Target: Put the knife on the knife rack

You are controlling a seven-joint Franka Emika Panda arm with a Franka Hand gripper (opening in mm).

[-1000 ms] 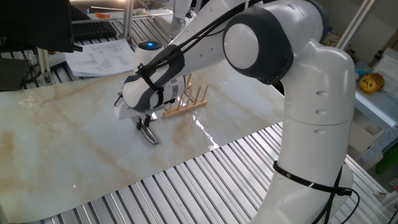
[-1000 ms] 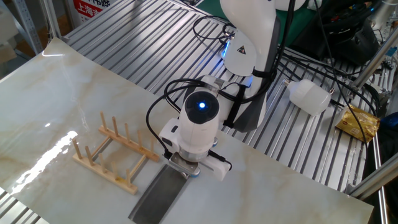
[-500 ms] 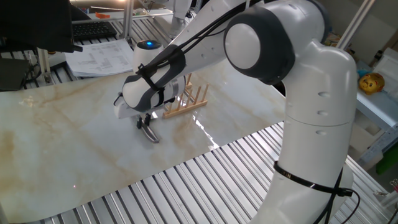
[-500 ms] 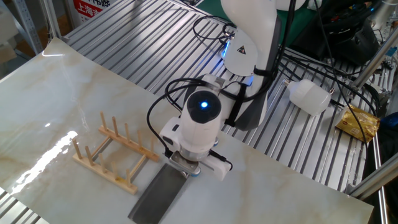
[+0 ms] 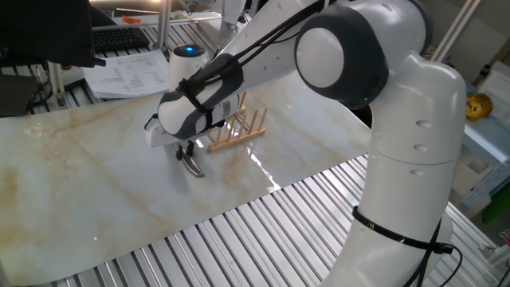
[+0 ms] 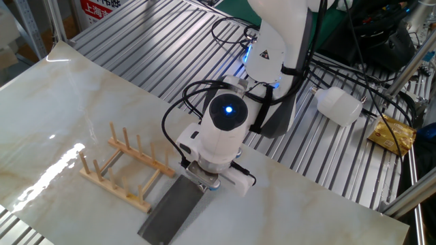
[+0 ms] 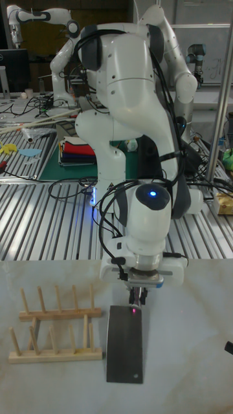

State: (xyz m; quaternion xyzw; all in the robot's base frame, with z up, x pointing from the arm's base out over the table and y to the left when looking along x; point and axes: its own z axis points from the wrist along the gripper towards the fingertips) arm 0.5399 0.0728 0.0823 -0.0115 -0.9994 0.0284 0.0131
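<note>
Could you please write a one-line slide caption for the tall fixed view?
Franka gripper holding the handle end of the knife, just above the marble table beside the empty knife rack.

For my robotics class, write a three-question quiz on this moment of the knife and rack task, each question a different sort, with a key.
1. True or false: the knife already stands between the pegs of the knife rack.
2. Multiple choice: where is the gripper? A) above the rack; B) at the handle end of the knife; C) raised high, away from both.
3. Short answer: in the tall fixed view, on which side of the knife is the rack?

Key: 1. False: the blade lies low over the marble tabletop, beside the rack. 2. B. 3. To its left in the picture, apart from it.
</note>
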